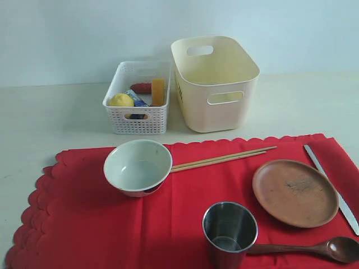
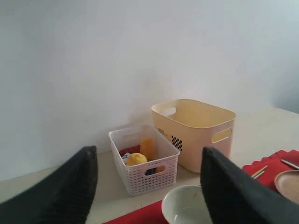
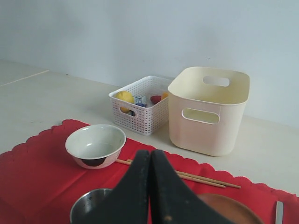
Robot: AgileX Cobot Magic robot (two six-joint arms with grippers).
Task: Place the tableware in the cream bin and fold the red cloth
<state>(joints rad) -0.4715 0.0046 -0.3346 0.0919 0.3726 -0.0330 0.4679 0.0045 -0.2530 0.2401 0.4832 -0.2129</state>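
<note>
The red cloth (image 1: 84,224) lies flat on the table with the tableware on it: a pale bowl (image 1: 137,166), wooden chopsticks (image 1: 224,158), a brown plate (image 1: 294,192), a steel cup (image 1: 230,230), a silver knife (image 1: 331,188) and a dark wooden spoon (image 1: 314,248). Behind the cloth stands the cream bin (image 1: 216,84), and nothing shows inside it. Neither arm shows in the exterior view. My left gripper (image 2: 148,151) hangs open and empty short of the bowl (image 2: 187,207). My right gripper (image 3: 149,156) is shut on nothing, short of the cup (image 3: 91,207) and the plate (image 3: 233,210).
A white perforated basket (image 1: 137,106) stands left of the cream bin and holds a lemon (image 1: 120,101), an orange block and other food. Bare table runs around the cloth. A plain wall stands behind the bins.
</note>
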